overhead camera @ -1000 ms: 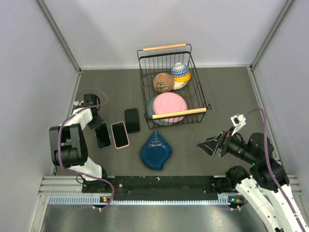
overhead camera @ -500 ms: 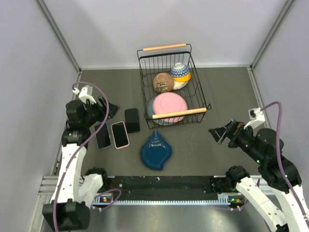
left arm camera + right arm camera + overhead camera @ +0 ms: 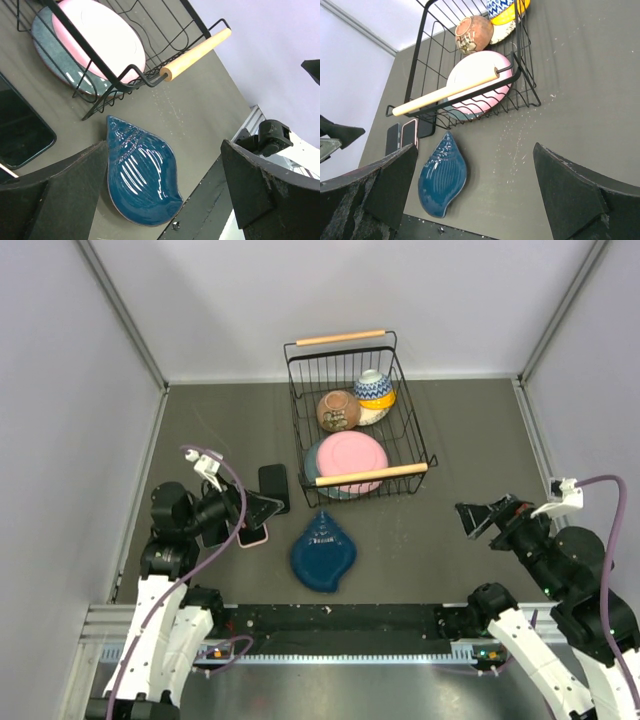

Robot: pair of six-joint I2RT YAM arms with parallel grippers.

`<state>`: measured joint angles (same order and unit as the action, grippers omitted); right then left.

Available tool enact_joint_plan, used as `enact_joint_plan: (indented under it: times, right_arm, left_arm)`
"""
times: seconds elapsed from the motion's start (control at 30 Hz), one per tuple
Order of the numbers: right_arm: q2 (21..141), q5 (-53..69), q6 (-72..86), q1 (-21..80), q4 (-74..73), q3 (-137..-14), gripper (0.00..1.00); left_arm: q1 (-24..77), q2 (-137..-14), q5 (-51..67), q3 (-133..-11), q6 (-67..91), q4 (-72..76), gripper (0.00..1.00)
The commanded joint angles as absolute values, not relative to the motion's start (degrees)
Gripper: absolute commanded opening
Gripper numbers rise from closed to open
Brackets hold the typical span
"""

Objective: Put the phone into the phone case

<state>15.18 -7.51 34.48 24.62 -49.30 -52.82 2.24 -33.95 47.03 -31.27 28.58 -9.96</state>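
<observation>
Left of the basket, three flat slabs lie side by side. The black phone (image 3: 273,483) (image 3: 20,131) lies flat nearest the basket. Beside it is a pink-rimmed phone case (image 3: 409,134) (image 3: 252,538) with a dark glossy face; I cannot tell whether it is filled. A third dark slab (image 3: 392,139) lies farthest left, hidden under my left arm in the top view. My left gripper (image 3: 258,510) (image 3: 160,195) hangs open above the pink-rimmed case, holding nothing. My right gripper (image 3: 480,517) (image 3: 472,190) is open and empty, far to the right.
A blue shell-shaped dish (image 3: 324,552) (image 3: 142,175) (image 3: 442,175) lies near the front edge. The black wire basket (image 3: 365,476) with wooden handles holds a pink plate (image 3: 345,460) and two bowls. Grey walls enclose the table on three sides.
My left arm has risen from lying low at the leftmost slab and swung right, its gripper going from shut to open. My right gripper has drawn back to the right.
</observation>
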Motion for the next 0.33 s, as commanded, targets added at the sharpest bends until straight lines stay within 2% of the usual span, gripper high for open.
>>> enact_joint_plan:
  times: [0.0, 0.3]
  right_arm:
    - [14.5, -8.7, 34.19, 25.14, -48.78, -54.84, 0.99]
    - [14.77, -6.94, 34.89, 25.14, -49.13, -54.49, 0.99]
  left_arm:
    - [2.72, -32.17, 49.39, -31.64, 28.48, -6.33, 0.99]
    - [2.72, -31.2, 49.49, -33.05, 28.3, -6.59, 0.99]
